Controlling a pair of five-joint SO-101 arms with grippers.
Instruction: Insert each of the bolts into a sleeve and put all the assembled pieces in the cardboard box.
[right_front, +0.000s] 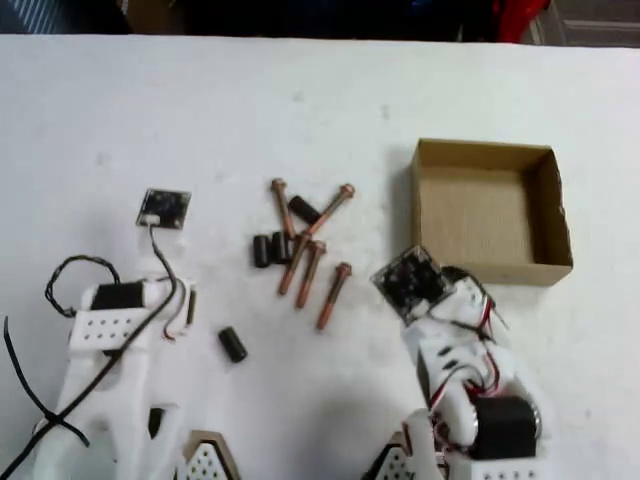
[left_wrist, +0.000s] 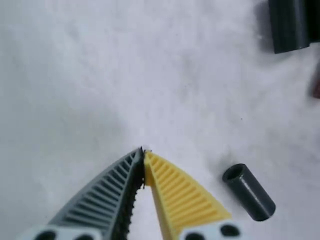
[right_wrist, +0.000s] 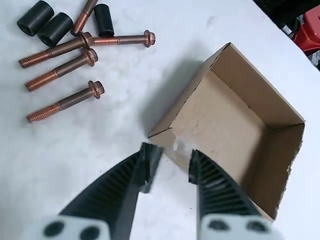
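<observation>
At the near left of the white worktop (right_front: 400, 90) stands the left arm (right_front: 108, 325). The left gripper (left_wrist: 144, 156) is low over bare worktop with its grey and yellow fingers (left_wrist: 180, 195) pressed together at the tips, and nothing is between them. Just right of it, one lone sleeve (right_front: 232, 343) (left_wrist: 248, 192) lies on its side, dark and short, near the yellow finger but apart from it.

Farther in, near the middle of the worktop, five copper bolts (right_front: 309, 272) (right_wrist: 60, 70) lie loose in a rough fan, their heads mostly toward the far side. None of them is in a sleeve. At the left edge of this group, two sleeves (right_front: 262, 250) (right_wrist: 56, 27) sit side by side and touch each other. A third sleeve (right_front: 303, 210) (right_wrist: 102, 20) lies among the bolts at the far end of the group.

To the right of the bolts, the right arm (right_front: 470, 390) comes up from the near right. The right gripper (right_wrist: 172, 159) hangs over the near-left corner of the cardboard box (right_front: 487, 272) (right_wrist: 260, 85), with its dark fingers (right_wrist: 125, 185) a small gap apart and holding nothing. The cardboard box stands open-topped right of centre, well apart from the lone sleeve and near the rightmost bolt.
</observation>
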